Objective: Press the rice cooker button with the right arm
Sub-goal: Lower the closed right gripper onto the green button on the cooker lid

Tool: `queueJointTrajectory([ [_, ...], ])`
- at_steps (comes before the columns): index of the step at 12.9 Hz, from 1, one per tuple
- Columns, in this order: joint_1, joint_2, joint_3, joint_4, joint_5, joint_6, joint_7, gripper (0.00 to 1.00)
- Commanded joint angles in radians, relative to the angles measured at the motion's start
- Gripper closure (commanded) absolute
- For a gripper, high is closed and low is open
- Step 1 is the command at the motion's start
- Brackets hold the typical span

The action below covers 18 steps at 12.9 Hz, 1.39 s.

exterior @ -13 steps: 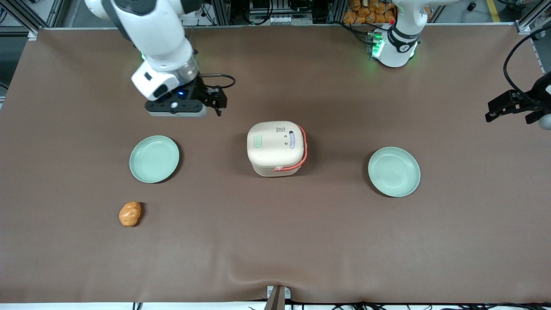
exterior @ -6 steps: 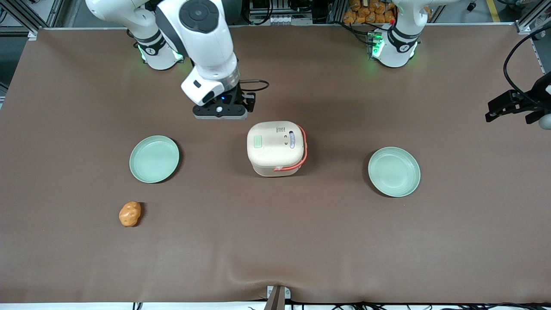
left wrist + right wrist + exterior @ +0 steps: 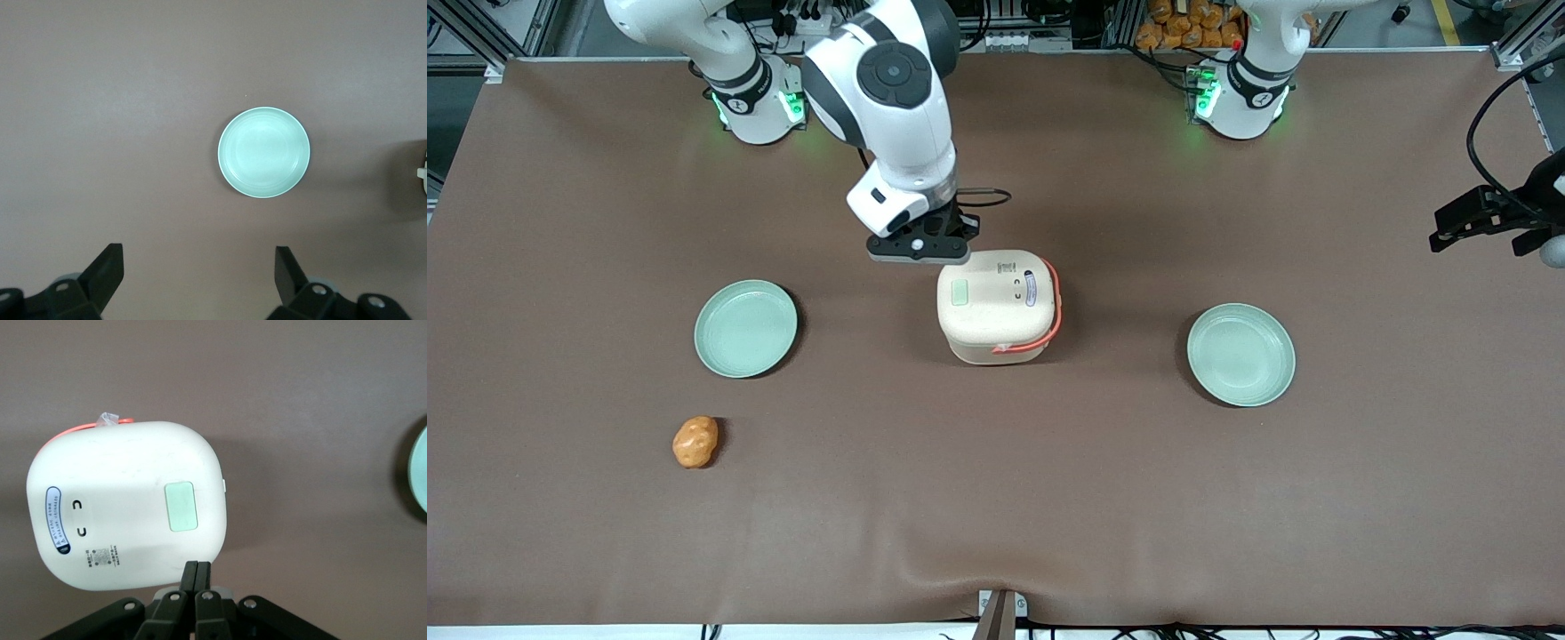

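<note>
The cream rice cooker [image 3: 996, 307] stands mid-table with its lid closed and its coral handle [image 3: 1054, 307] folded down on the parked arm's side. Its pale green button [image 3: 959, 292] sits on the lid near the working arm's side. In the right wrist view the cooker [image 3: 127, 503] and the button [image 3: 181, 506] show from above. The right arm's black gripper [image 3: 919, 248] hovers at the cooker's corner farther from the front camera, a little higher than the lid. Its fingers are pressed together and empty, with the tips [image 3: 197, 570] just over the lid's edge, short of the button.
A green plate [image 3: 745, 328] lies toward the working arm's end, another green plate [image 3: 1240, 354] toward the parked arm's end, also in the left wrist view [image 3: 264, 161]. An orange lumpy object [image 3: 695, 441] lies nearer the front camera than the first plate.
The right arm has swung toward the cooker and dropped closer to it. The gripper now sits at the lid's edge. The cooker has not moved.
</note>
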<state>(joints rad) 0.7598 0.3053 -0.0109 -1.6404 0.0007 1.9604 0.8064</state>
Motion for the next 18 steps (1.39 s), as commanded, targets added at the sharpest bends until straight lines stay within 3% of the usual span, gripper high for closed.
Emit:
queueJointTrajectory([
  [1,0.016,0.032,-0.008,0.011,-0.021,0.037,0.020,1.00],
  [18,0.012,0.115,-0.011,0.011,-0.024,0.136,0.020,1.00],
])
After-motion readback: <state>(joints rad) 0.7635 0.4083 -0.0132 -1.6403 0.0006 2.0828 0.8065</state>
